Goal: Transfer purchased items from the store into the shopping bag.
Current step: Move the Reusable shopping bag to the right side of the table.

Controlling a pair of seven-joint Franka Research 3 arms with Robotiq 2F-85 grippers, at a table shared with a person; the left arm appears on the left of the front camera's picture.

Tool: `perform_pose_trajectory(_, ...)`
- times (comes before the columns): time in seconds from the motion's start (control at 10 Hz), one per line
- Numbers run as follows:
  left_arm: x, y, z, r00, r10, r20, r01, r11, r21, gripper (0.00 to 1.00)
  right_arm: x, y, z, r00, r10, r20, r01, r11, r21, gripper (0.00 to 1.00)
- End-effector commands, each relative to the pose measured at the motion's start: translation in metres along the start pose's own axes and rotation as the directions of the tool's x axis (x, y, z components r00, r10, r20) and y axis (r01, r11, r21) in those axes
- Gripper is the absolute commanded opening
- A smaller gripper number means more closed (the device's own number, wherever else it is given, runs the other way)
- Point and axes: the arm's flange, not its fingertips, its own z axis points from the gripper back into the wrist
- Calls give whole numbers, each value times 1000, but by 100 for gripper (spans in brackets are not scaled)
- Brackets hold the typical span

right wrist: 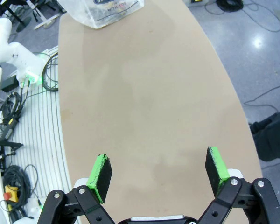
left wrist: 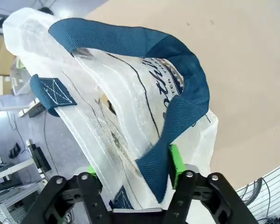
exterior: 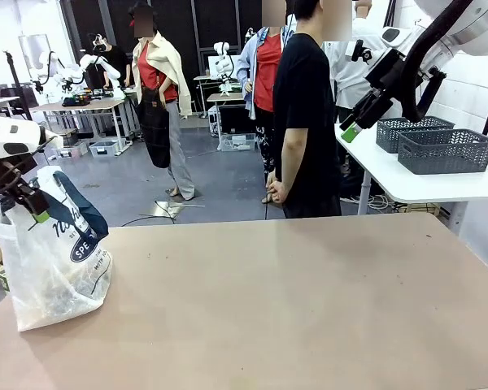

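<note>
The shopping bag point(exterior: 53, 260), whitish film with navy straps and a round navy logo, stands at the table's left edge. My left gripper point(exterior: 28, 210) is at its top. In the left wrist view the left gripper point(left wrist: 133, 165) has its green pads apart, with the shopping bag's point(left wrist: 112, 107) rim between them and a navy strap point(left wrist: 177, 112) lying against one pad. Faint tan shapes point(left wrist: 104, 100) of purchased items show through the film. My right gripper point(exterior: 350, 128) hangs high at the right, open, nothing between its fingers point(right wrist: 158, 172). Whether the store is in view I cannot tell.
Two dark grey lattice baskets point(exterior: 446, 150) stand on a white side table point(exterior: 423, 185) beyond the far right corner. A person in a black T-shirt point(exterior: 305, 122) stands at the far edge, hands down. The brown tabletop point(exterior: 293, 301) is bare to the right of the bag.
</note>
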Motion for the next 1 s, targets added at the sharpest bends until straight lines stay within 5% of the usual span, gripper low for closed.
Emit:
perform_pose_trajectory(0.0, 2, -2, 4, 1000, 17, -19, -17, 1000, 16, 100, 0, 0, 2, 1000, 8, -21, -8, 1000, 6, 100)
perform_pose_trajectory(0.9, 4, -9, 14, 999, 36, -5, -36, 999, 35, 100, 0, 0, 2, 1000, 8, -21, -8, 1000, 6, 100)
